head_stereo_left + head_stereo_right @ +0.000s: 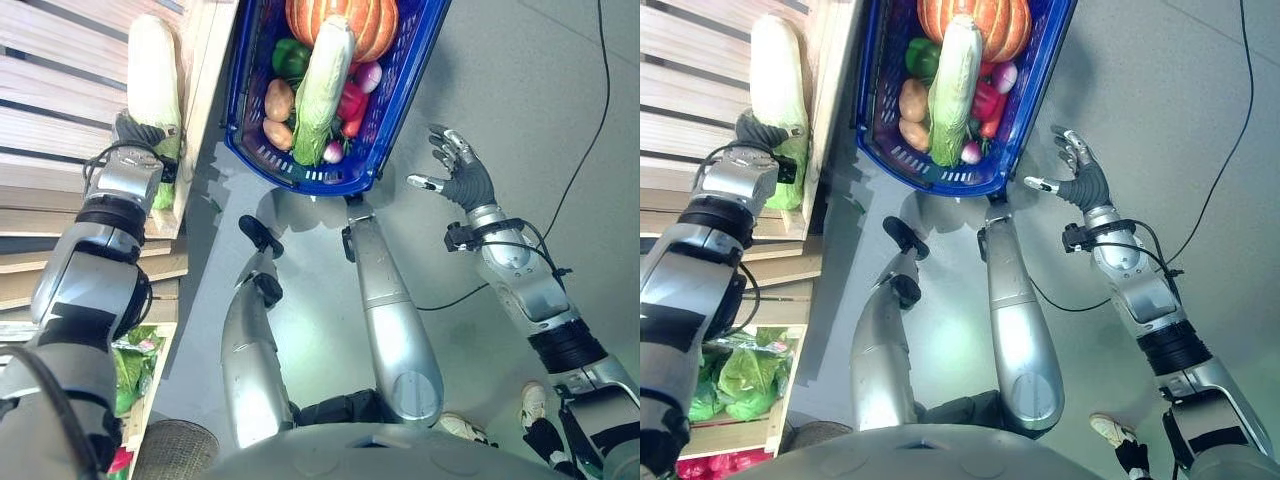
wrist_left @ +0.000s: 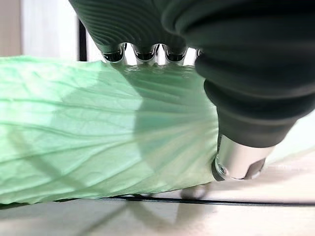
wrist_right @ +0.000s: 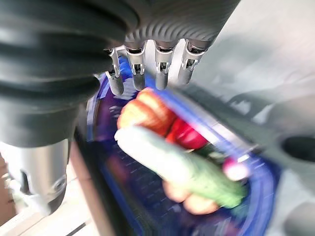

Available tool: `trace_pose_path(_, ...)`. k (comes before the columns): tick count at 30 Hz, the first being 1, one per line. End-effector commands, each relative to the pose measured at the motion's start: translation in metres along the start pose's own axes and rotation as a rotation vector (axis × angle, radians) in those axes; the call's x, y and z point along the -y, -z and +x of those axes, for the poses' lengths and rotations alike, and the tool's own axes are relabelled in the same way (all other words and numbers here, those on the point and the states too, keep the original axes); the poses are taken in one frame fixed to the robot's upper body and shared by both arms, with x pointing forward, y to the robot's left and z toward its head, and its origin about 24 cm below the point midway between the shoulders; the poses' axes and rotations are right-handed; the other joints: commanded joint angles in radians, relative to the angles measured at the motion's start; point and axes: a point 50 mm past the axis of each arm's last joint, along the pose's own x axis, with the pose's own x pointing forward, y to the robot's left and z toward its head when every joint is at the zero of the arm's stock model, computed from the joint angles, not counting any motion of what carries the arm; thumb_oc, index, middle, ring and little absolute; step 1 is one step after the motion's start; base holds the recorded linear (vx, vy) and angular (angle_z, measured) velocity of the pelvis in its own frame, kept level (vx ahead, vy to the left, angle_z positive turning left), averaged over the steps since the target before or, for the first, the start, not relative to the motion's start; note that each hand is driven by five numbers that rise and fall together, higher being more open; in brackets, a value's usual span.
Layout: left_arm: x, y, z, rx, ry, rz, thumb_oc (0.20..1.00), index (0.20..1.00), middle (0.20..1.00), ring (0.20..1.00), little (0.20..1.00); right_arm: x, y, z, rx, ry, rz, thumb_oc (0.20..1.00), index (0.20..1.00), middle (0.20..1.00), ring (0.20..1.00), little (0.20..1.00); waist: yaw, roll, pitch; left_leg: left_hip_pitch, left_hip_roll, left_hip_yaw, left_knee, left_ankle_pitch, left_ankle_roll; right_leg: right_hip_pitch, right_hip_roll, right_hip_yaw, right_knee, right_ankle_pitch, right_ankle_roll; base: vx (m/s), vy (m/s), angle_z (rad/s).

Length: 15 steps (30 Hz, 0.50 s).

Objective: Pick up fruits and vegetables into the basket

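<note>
The left hand (image 1: pixel 140 140) is wrapped round the green leafy end of a cabbage (image 1: pixel 153 75) lying on the wooden shelf (image 1: pixel 60 110), close to the shelf's front edge. So the step in hand is the pick, with the grip made and the lift not yet done. Just beside that edge the blue basket (image 1: pixel 400 110) already holds a second cabbage, a pumpkin (image 1: pixel 372 25), potatoes and peppers. The right hand (image 1: pixel 458 172) hangs beside the basket, fingers spread and empty. Next, I judge, lift clear of the edge and carry over the basket.

left hand (image 1: pixel 140 135) reaches forward, fingers curled (gripping); right hand (image 1: pixel 462 170) hangs spread open
</note>
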Motion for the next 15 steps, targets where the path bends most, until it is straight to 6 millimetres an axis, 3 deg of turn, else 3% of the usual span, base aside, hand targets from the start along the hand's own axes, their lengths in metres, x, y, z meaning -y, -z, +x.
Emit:
trace_pose_path(1, 0.042, 0.043, -0.014, -0.05, 0.139, -0.189, 0.2, 0.2, 0.2, 0.2, 0.2, -0.005, -0.021, -0.009, 0.149, -0.041, 0.051, 1.0, 1.0, 1.0, 1.0, 1.0, 0.017, -0.041, -0.044, -0.026, -0.036, -0.01, 0.096, -0.071, -0.001, 0.054, 0.018, 0.004, -0.004, -0.067, 0.041, -0.02, 0.099, 0.02)
trace_pose_path(8, 0.044, 0.035, -0.035, 0.221, 0.099, -0.313, 0.2, 0.2, 0.2, 0.2, 0.2, -0.004, -0.046, -0.012, 0.28, -0.085, 0.022, 1.0, 1.0, 1.0, 1.0, 1.0, 0.067, -0.021, -0.044, 0.118, -0.062, -0.033, 0.058, -0.079, 0.012, 0.21, -0.022, -0.031, -0.054, -0.066, 0.045, -0.03, 0.039, 0.1)
trace_pose_path(12, 0.038, 0.027, -0.045, 0.359, 0.065, -0.287, 0.2, 0.2, 0.2, 0.2, 0.2, -0.008, -0.056, -0.01, 0.315, -0.116, 0.082, 1.0, 1.0, 1.0, 1.0, 1.0, 0.097, -0.027, -0.044, 0.183, -0.07, -0.049, 0.048, -0.09, 0.018, 0.291, -0.035, -0.055, -0.081, -0.064, 0.048, -0.03, -0.02, 0.19)
trace_pose_path(15, 0.028, 0.006, -0.056, 0.518, 0.028, -0.224, 0.2, 0.2, 0.2, 0.2, 0.2, -0.017, -0.07, -0.001, 0.352, -0.151, 0.171, 1.0, 1.0, 1.0, 1.0, 1.0, 0.135, -0.045, -0.044, 0.229, -0.067, -0.05, 0.032, -0.069, 0.032, 0.356, -0.045, -0.088, -0.12, -0.024, 0.045, -0.1, -0.114, 0.18)
